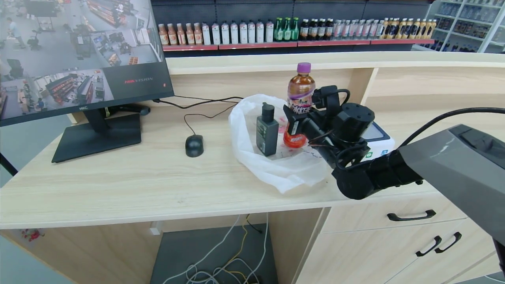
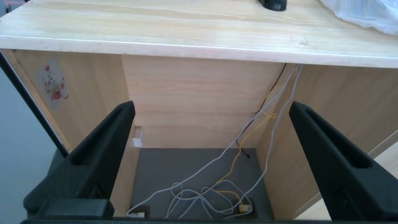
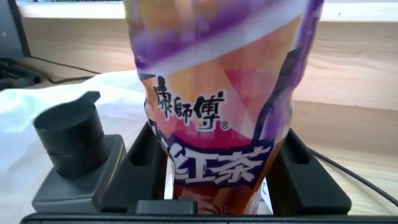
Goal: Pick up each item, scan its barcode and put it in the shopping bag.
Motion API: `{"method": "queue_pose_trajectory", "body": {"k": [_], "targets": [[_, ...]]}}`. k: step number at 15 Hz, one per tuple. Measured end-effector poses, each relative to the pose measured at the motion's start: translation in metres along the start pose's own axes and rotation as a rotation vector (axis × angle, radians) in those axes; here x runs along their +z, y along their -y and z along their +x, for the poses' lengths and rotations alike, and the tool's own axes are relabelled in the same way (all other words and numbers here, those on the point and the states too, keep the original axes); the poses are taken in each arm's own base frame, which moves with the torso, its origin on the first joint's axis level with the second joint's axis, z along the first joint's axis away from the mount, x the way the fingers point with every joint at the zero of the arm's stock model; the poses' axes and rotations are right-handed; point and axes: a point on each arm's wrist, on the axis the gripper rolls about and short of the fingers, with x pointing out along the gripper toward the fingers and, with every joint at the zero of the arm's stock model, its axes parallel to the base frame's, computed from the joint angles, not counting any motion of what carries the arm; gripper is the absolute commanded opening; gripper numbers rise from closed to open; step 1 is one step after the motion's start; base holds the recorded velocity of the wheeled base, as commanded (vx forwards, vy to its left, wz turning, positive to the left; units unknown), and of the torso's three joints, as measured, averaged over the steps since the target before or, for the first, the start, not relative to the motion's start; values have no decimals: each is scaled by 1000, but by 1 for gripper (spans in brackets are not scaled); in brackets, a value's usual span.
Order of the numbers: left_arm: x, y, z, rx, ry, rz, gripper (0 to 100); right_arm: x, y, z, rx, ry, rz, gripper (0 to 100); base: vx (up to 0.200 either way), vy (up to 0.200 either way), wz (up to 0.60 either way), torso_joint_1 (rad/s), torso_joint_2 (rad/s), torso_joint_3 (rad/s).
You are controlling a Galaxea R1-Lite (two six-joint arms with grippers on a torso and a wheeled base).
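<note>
My right gripper (image 1: 295,120) is shut on a tea bottle (image 1: 301,91) with a purple cap and purple-orange label, and holds it upright. The bottle's reddish base (image 1: 294,140) hangs low over the white shopping bag (image 1: 252,157) on the counter. In the right wrist view the tea bottle (image 3: 217,124) stands between the gripper's black fingers (image 3: 138,163). A dark green pump bottle (image 1: 267,130) stands upright in the bag just beside it, as does the pump bottle (image 3: 71,146) in the right wrist view. My left gripper (image 2: 211,111) is open below the counter's front edge, holding nothing.
A white scanner box (image 1: 380,139) sits behind my right arm. A black mouse (image 1: 194,145) and a monitor (image 1: 79,59) occupy the counter's left half. Loose cables (image 2: 211,186) lie in the recess under the counter (image 2: 186,37). Drawers (image 1: 410,216) are at lower right.
</note>
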Motion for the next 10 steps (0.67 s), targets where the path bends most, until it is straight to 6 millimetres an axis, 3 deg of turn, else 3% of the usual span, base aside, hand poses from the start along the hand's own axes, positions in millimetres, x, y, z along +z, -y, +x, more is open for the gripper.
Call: {"method": "queue_pose_trajectory", "body": {"k": [10], "targets": [[0, 0, 0, 0, 0, 0, 100, -22, 6, 1, -15, -41, -8, 0, 0, 0, 0, 0, 0, 0]]}}
